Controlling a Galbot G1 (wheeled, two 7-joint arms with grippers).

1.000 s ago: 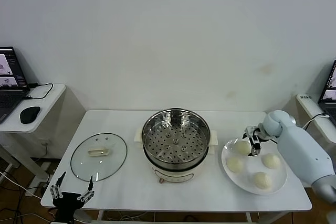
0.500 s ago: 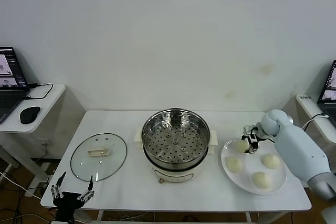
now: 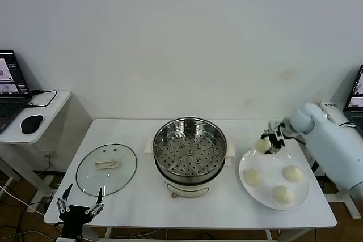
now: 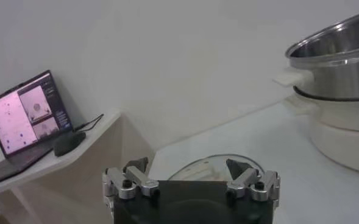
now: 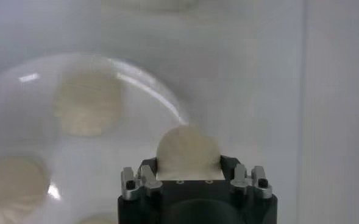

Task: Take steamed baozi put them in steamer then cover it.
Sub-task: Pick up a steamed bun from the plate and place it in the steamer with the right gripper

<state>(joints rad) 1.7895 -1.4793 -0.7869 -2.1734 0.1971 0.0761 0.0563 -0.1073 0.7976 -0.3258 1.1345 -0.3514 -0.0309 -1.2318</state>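
Right end effector [image 3: 266, 143] pinching one baozi [image 3: 262, 145], held above the upper-left edge of the white plate [image 3: 299, 196] at right of frame. Three baozi [image 3: 253, 177] sit on the plate. Steamer [image 3: 189, 150] at centre of the surface [image 3: 227, 211], uncovered, tray bare. Cover [image 3: 106, 168] flat on the surface, left of the steamer. Left end effector [image 3: 79, 208] parked lower left, fingers spread.

Plate [image 5: 21, 109] & baozi [image 5: 88, 103] blurred; laptop [image 3: 7, 92] cut off.
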